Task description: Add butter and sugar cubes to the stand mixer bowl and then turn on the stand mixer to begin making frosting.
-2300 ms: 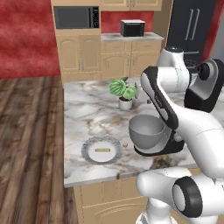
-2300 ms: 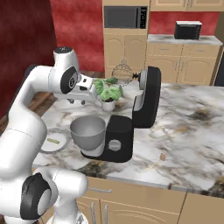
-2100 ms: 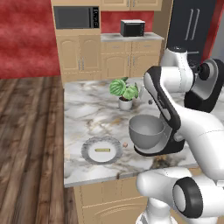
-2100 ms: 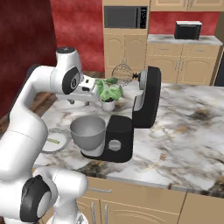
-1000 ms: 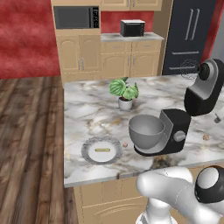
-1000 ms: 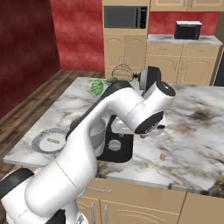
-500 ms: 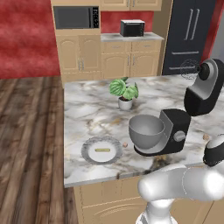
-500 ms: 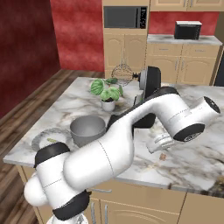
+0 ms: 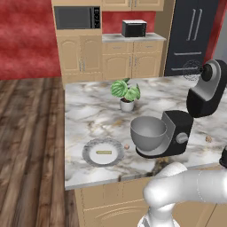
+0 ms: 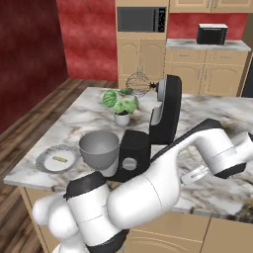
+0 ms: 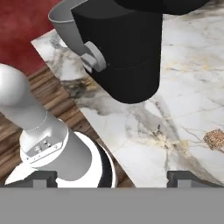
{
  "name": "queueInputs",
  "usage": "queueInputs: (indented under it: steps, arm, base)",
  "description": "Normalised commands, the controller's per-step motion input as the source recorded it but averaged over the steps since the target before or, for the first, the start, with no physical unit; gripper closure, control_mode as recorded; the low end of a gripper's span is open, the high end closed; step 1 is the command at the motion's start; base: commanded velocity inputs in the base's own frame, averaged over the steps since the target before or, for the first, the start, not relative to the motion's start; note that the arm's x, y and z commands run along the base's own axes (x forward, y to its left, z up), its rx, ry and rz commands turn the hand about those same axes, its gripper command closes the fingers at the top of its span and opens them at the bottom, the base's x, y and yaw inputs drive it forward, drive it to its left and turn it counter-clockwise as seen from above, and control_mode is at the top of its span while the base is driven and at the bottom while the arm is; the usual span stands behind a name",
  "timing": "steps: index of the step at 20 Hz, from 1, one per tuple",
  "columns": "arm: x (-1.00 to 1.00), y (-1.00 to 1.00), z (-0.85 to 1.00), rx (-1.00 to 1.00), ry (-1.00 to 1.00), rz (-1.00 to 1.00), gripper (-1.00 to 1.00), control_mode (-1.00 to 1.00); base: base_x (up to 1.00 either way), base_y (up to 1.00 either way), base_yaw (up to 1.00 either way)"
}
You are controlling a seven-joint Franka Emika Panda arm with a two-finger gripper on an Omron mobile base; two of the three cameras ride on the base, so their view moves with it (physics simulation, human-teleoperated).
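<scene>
So the fingers are spread wide w/ nothing in them, hanging over the counter edge just right of the stand mixer. One sugar cube sits near the right tip. It's tiny, light, prob crumbly, so pinch gently across flat sides. Butter is on the plate left of the bowl; soft and slippery imo, grab across the narrow width. Left base view shows another cube btw plate and bowl, which the hand view misses.
</scene>
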Motion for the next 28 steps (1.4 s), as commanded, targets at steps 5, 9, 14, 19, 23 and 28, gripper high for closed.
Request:
queueInputs:
  steps: [5,9,14,19,23,28]
  arm:
    - [0.49,0.00,-0.31,0.03,-0.05,0.00,-1.00,-1.00]
    - [0.57,0.00,-0.04,0.06,0.00,0.00,-1.00,-1.00]
    - [0.28,-0.01,-0.34,0.01,-0.04,0.04,-1.00,-1.00]
    - [0.15,0.00,-0.58,0.00,-0.06,0.04,-1.00,-1.00]
    - [0.21,0.00,-0.47,0.00,-0.07,0.03,-1.00,-1.00]
    - [0.41,0.00,-0.31,0.00,-0.05,0.03,-1.00,-1.00]
  base:
    - [0.00,0.00,0.00]
    - [0.00,0.00,0.00]
    - [0.00,0.00,0.00]
    - [0.00,0.00,0.00]
    - [0.00,0.00,0.00]
    - [0.00,0.00,0.00]
